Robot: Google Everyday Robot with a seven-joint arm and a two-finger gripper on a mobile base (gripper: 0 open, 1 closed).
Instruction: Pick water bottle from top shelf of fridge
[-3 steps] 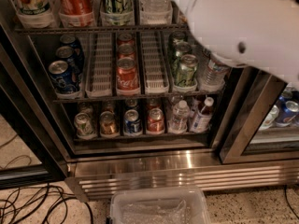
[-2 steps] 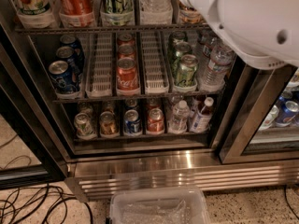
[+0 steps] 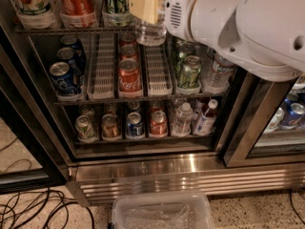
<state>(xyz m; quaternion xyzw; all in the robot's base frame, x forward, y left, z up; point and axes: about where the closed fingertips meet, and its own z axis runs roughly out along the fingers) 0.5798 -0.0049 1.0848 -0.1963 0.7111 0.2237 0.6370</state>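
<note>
The fridge [image 3: 190, 174] stands open in front of me. The water bottle [image 3: 150, 31], clear and ribbed, is at the front of the top shelf [image 3: 62, 30], and its base hangs in front of and below the thin front rail. My gripper [image 3: 150, 9] comes in from the upper right on the big white arm [image 3: 248, 23] and is shut on the bottle's upper body. One tan finger pad [image 3: 144, 7] lies across the bottle's front. The bottle's cap is out of view above the frame.
A 7UP bottle [image 3: 29, 3], a red cola bottle [image 3: 76, 1] and a green can [image 3: 114, 1] stand left of the water bottle. Cans and small bottles fill the lower racks. The black door frame [image 3: 248, 128] stands at left. A clear plastic bin [image 3: 162, 213] and cables [image 3: 38, 209] lie on the floor.
The arm and gripper have come down in front of the top shelf. The water bottle has shifted left and forward, its base now showing below the shelf rail.
</note>
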